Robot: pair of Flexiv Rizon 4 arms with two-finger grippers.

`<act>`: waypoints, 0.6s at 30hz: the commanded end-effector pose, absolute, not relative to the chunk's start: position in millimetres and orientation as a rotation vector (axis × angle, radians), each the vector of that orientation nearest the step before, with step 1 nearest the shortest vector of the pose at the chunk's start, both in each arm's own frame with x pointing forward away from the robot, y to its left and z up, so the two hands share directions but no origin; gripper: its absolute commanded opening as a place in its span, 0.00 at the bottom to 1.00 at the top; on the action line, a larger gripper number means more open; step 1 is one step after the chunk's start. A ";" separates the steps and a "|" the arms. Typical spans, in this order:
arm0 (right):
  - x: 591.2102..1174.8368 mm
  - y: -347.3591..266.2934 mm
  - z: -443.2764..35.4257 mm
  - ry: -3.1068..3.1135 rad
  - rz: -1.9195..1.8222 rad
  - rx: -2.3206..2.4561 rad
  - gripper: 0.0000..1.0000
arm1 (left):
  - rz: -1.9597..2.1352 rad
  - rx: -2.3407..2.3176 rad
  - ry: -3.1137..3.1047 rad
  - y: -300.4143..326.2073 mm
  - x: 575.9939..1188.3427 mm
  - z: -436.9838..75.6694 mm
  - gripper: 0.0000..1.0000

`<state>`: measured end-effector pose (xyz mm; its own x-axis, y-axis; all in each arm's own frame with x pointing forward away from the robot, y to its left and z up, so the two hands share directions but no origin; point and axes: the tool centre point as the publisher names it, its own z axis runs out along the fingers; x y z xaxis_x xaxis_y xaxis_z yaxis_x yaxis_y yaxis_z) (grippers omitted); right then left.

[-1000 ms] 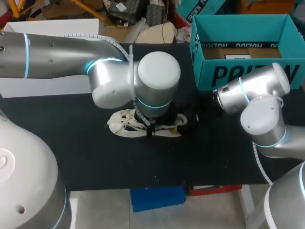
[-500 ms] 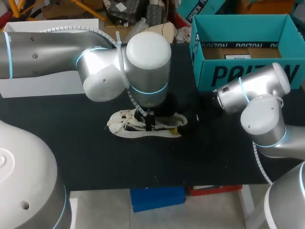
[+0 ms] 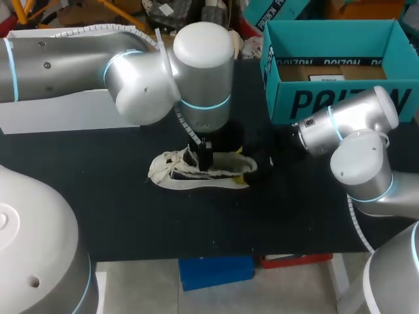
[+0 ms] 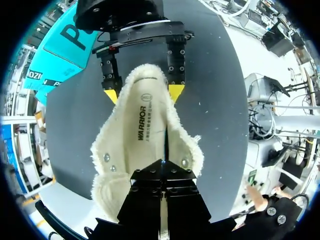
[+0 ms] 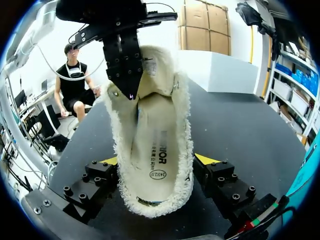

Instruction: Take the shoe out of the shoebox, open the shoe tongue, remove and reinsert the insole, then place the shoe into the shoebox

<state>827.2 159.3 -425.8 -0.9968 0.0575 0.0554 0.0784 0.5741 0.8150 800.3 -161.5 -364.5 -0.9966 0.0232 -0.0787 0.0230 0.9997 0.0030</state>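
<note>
**Black worktop (image 3: 118, 209) with a cream shoe (image 3: 173, 178) pinned at the heel**

Dark surface all round, pretty plain. Teal shoebox (image 3: 340, 98) open at the top, sitting well past the right hand (image 5: 156, 160) and clear apart from the shoe.

Shoe upright on its sole, out on the worktop. Heel end tucked right between the right hand's fingers. Yellow tips (image 5: 206, 159) pressed into the fluffy lining (image 4: 187, 145) from both sides, so clamped on the heel at a fairly wide spread. Toe end pointing away from that hand, loose laces (image 3: 167, 163) bunched up towards it.

Left hand (image 4: 165, 165) pointing straight down into the shoe's opening, just ahead of the right hand, roughly over the middle of the shoe. Fingers tight together, barely a seam between them. Tips sunk in by the tongue (image 5: 152, 62) and hidden, so honestly can't tell whether pinching anything or just poking in. Tongue standing up just beside those fingers, as seen from the right wrist.

Insole (image 4: 142, 127) lying flat inside, starting under the left hand and running back to the heel between the right hand's tips. Same fluffy lining all round it. Small round eyelets (image 4: 106, 157) on the shoe's flaps, one either side of the left hand's fingers.
</note>
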 end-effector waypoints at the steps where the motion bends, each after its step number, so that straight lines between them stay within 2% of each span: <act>1: 827.6 160.3 -427.3 -2.769 -1.430 -0.122 0.00 | -0.007 0.091 3.201 -167.0 819.0 -353.6 0.00; 9: 827.6 160.3 -427.3 -2.769 -1.430 -0.122 0.00 | -0.048 0.163 3.292 -170.7 816.4 -338.2 0.00; 18: 827.6 160.3 -427.3 -2.769 -1.430 -0.122 0.00 | -0.103 0.183 3.403 -171.7 814.2 -345.7 0.00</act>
<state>827.2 159.3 -425.8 -0.9968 0.0575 0.0554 0.0784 0.5741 0.8150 809.2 -169.3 -338.3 -0.9683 0.1069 0.2256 0.0939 0.9933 -0.0674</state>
